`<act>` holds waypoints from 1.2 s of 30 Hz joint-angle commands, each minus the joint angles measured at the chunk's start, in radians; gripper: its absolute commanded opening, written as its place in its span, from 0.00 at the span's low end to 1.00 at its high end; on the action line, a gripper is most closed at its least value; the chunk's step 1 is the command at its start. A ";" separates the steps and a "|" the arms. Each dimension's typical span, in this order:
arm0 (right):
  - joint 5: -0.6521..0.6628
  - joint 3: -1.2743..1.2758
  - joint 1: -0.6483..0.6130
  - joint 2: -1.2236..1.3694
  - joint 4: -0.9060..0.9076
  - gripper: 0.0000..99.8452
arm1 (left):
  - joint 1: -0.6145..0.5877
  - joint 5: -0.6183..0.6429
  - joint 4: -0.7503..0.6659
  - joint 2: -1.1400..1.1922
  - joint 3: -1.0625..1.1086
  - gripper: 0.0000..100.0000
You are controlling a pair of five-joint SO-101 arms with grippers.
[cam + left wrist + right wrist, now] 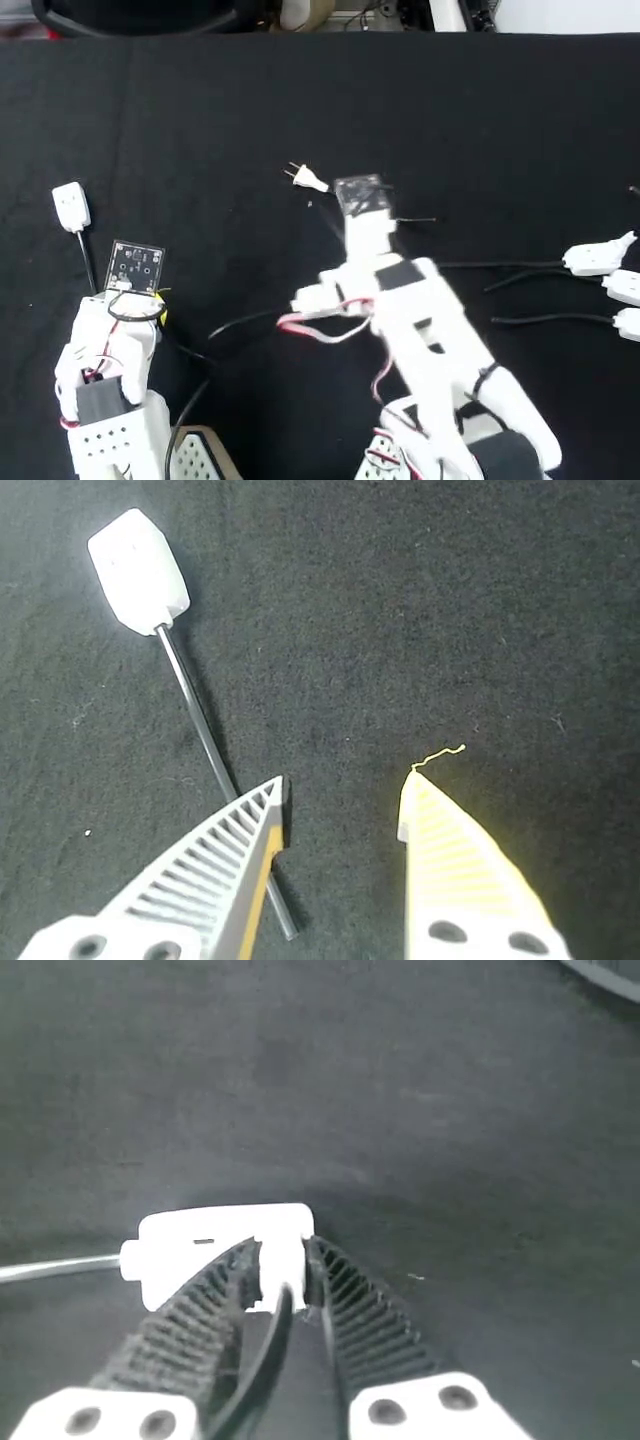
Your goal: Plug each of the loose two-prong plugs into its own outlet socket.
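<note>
My right gripper [285,1285] is shut on the body of a white plug [225,1245], with a thin grey line leaving the far end of the white socket block in front of it. In the high view another white two-prong plug [306,179] lies loose on the cloth beyond the right arm's wrist [362,196], which hides the fingers. My left gripper [345,785] hangs open over the black cloth, nothing held. Ahead of it lies a white cord-end block [138,572]; its black cord [200,730] runs back under one finger [235,850]. The same block [70,205] lies at the far left, beyond the left arm [105,370].
Three white cord-end pieces [595,258] [625,288] [630,322] lie at the right edge, their black cords running toward the middle. A black cord [190,405] curls between the two arm bases. The black cloth [200,110] covers the whole table.
</note>
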 commanded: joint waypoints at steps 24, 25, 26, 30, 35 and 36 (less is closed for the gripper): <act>0.914 -0.332 1.372 0.303 -0.376 0.01 | -0.008 -0.049 0.009 -0.009 -0.004 0.19; 0.914 -0.366 1.381 0.344 -0.397 0.01 | -0.008 -0.049 0.009 -0.009 -0.004 0.19; 0.914 -0.403 1.387 0.387 -0.417 0.01 | -0.008 -0.049 0.009 -0.009 -0.004 0.19; 0.910 -0.555 1.402 0.550 -0.451 0.01 | -0.008 -0.051 0.009 -0.009 -0.004 0.19; 0.913 -0.679 1.433 0.673 -0.451 0.01 | -0.008 -0.051 0.009 -0.009 -0.002 0.19; 0.914 -0.682 1.439 0.682 -0.451 0.02 | -0.008 -0.051 0.009 -0.009 -0.002 0.19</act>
